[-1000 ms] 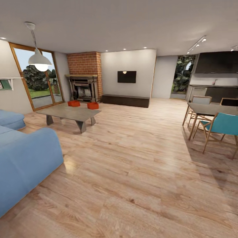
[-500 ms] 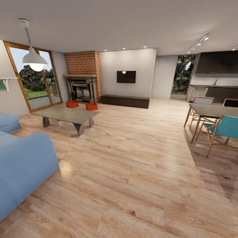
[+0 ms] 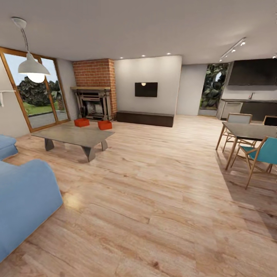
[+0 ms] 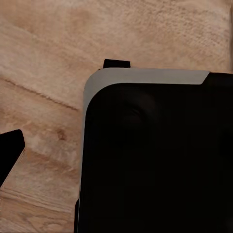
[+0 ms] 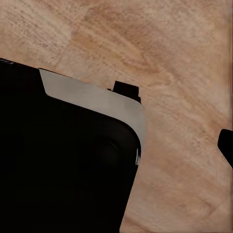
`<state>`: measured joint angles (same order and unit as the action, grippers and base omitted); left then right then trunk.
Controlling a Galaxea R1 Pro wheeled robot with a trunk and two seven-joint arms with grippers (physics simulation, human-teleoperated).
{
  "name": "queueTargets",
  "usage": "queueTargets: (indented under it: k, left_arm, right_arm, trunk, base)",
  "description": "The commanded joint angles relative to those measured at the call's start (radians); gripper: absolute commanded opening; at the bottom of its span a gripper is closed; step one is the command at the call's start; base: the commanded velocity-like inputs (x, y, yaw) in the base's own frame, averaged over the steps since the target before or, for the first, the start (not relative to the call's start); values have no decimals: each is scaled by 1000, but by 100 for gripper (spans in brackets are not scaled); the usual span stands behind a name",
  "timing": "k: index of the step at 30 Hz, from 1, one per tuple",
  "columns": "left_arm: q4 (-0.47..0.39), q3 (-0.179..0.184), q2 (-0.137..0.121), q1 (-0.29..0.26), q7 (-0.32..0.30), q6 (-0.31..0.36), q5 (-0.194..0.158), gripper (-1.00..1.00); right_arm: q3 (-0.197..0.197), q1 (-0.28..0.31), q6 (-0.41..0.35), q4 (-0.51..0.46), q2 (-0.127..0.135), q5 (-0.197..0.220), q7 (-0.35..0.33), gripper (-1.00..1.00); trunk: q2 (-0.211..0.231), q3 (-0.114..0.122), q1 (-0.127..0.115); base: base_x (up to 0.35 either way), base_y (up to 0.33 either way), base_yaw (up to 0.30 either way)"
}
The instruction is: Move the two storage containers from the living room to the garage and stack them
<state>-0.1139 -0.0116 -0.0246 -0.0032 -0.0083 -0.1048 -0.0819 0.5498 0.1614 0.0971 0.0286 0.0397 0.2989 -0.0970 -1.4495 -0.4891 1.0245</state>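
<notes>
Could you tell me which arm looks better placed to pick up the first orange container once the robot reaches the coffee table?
Probably left: both storage containers sit left of centre beyond the coffee table, though the robot is far off.

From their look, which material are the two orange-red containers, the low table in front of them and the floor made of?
The two storage containers: probably plastic, uniform matte orange-red; too small to be sure. The low table: flat grey matte slab, maybe concrete or stone. The floor: light wood planks, with visible grain, seams and a soft sheen.
</notes>
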Motion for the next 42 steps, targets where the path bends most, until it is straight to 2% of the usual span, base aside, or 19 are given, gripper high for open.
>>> queueTargets:
  k: [1, 10, 42]
  left_arm:
    - [0, 0, 0, 0, -1, -3, -9, 100]
    - [0, 0, 0, 0, -1, -3, -9, 100]
    - [0, 1, 0, 0, -1, -3, -9, 100]
  right_arm:
    - [7, 1, 6, 3, 0, 11, -6, 100]
    - [7, 1, 6, 3, 0, 11, -6, 100]
    - [7, 1, 10, 3, -4, 12, -6, 100]
  trunk:
    - [0, -1, 1]
    - [0, -1, 1]
    - [0, -1, 1]
  base:
    - [322, 0, -151]
    - [322, 0, -196]
    - [322, 0, -3]
